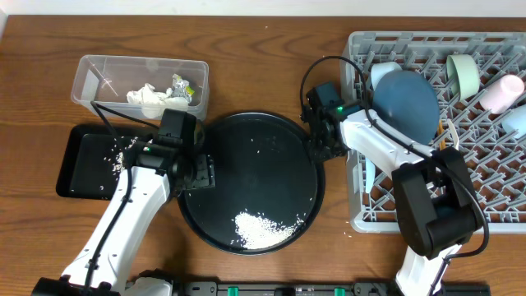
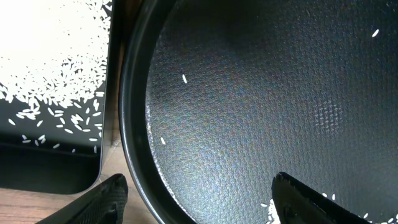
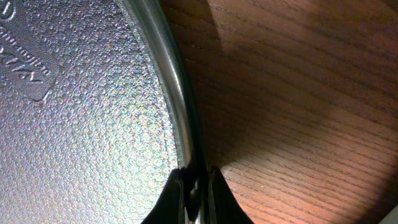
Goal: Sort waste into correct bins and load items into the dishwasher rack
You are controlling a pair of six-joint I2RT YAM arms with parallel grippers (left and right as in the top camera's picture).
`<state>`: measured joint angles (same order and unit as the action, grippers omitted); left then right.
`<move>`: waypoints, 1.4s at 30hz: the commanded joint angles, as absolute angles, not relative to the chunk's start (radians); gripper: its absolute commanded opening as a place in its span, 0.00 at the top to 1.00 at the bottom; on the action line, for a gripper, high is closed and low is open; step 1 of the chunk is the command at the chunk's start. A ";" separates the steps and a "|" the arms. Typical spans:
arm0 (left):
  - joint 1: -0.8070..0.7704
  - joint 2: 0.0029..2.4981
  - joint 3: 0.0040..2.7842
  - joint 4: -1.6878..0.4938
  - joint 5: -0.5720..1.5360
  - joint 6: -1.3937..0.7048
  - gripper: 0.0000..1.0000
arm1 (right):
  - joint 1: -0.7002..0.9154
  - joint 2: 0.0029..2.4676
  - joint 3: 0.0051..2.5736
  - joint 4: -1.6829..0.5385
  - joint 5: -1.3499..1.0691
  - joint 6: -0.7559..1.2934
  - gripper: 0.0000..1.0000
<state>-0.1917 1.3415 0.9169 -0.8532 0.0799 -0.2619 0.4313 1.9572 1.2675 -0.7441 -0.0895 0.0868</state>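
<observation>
The loose rice lies in a pile [image 1: 263,228] at the front of the large round black tray [image 1: 246,140]. More grains lie in the shallow black rectangular tray [image 1: 78,164], also in the left wrist view [image 2: 43,93]. The clear tub [image 1: 99,70] holds the crumpled napkin [image 1: 148,99] and the wrapper [image 1: 182,86]. My left gripper [image 2: 199,199] is open, its fingers astride the round tray's left rim [image 2: 134,124]. My right gripper [image 3: 196,186] is shut on the tray's right rim [image 3: 177,118]. The grey rack [image 1: 386,210] holds the dark-blue bowl [image 1: 407,103], mint-green bowl [image 1: 464,72] and pink cup [image 1: 505,92].
A light-blue cup [image 1: 518,122] and a pale bowl [image 1: 382,76] also sit in the rack. The rack stands close to the round tray's right side, with my right arm reaching across its left edge. Bare wooden table [image 1: 41,49] lies at the far left and back.
</observation>
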 commanded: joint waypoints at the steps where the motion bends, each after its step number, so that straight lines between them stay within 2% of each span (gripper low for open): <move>1: -0.191 1.341 0.937 -0.856 0.086 -0.267 0.24 | 0.432 1.931 1.291 -0.748 -0.060 0.074 0.99; 15: -0.191 1.341 0.937 -0.856 0.086 -0.267 0.24 | 0.430 1.793 1.310 -0.764 -0.060 0.074 0.99; 30: -0.191 1.341 0.934 -0.912 0.087 -0.268 0.24 | 0.376 1.778 1.311 -0.808 -0.059 0.101 0.99; 42: -0.191 1.347 0.889 -0.915 0.117 -0.343 0.24 | 0.358 1.705 1.330 -0.821 -0.056 0.103 0.99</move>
<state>-0.1917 1.3415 0.9058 -0.9108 0.0978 -0.3187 0.3817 1.7687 1.2919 -0.8257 -0.0776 0.0883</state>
